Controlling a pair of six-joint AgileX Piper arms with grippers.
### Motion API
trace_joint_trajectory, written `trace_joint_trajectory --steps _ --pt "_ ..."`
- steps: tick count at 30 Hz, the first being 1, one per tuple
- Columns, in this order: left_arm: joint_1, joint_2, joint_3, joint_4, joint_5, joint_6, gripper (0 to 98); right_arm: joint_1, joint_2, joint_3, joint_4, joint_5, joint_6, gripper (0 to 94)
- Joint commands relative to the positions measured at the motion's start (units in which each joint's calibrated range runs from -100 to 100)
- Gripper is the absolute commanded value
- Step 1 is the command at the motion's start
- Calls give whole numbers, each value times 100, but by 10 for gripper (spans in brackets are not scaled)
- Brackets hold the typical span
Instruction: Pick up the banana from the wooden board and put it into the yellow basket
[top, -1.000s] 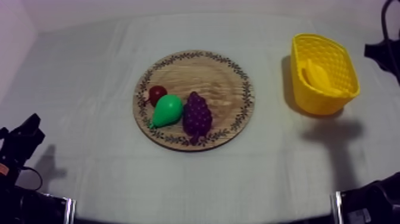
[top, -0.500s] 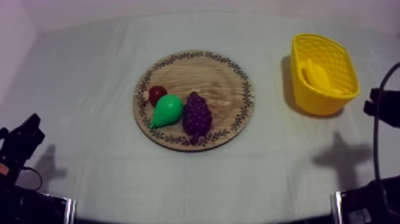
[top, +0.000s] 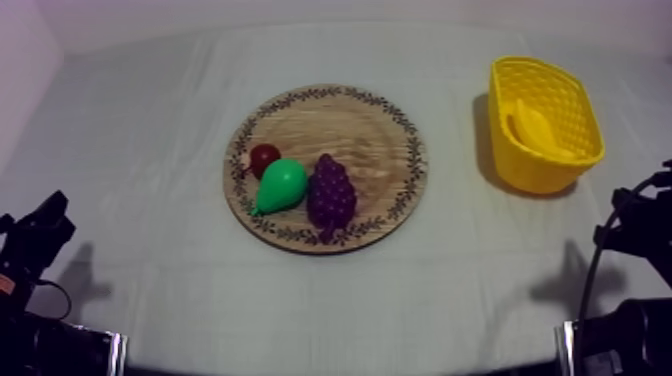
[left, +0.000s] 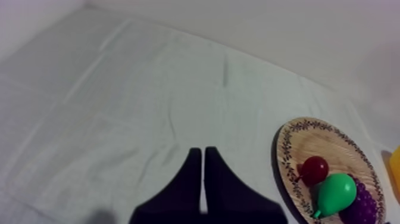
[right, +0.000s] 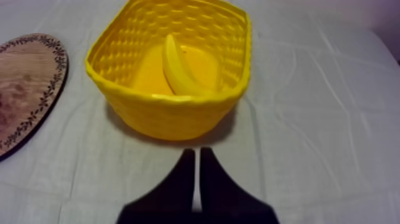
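The banana (right: 178, 71) lies inside the basket (right: 172, 116), down on its floor. One end of it points at the wall nearest our right gripper (right: 197, 152). The basket stands on the cloth (top: 200, 300) at the right side of the table. It is well apart from the board (top: 370, 130), and plain cloth lies between the two. The board sits in the middle of the table. Three toy fruits sit close together on the half of it nearer our left arm. They are the pear (top: 281, 185), the grapes (top: 331, 192) just beside the pear, and the small red fruit (top: 264, 157) behind the pear. The rest of the board is bare wood. Our right gripper is well above the cloth, near the basket and pointing at it. Its two fingers are pressed together and hold nothing, and plain cloth lies between them and the basket wall. Our left gripper (left: 202, 150) is over the cloth at the left side of the table, with the board off to its side. Its fingers are pressed together too, and they hold nothing.
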Motion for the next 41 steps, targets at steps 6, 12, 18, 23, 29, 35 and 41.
trace_joint_trajectory --steps 6,12,18,23,29,35,41 --pt "-1 -3 3 -1 -2 0 1 89 -373 124 -123 71 19 3" --pt "-1 -3 3 -1 -2 0 1 160 -479 194 -83 6 -148 3" --pt "-1 -3 3 -1 -2 2 1 174 -491 381 152 -605 -204 3" --pt "-1 -3 3 -1 -2 -1 1 176 -493 448 201 -866 183 3" --pt "-1 -3 3 -1 -2 -1 1 177 -493 460 210 -912 235 3" --pt "-1 -3 3 -1 -2 -1 1 177 -493 462 211 -918 206 3" --pt "-1 -3 3 -1 -2 -1 1 177 -493 462 211 -919 201 3"
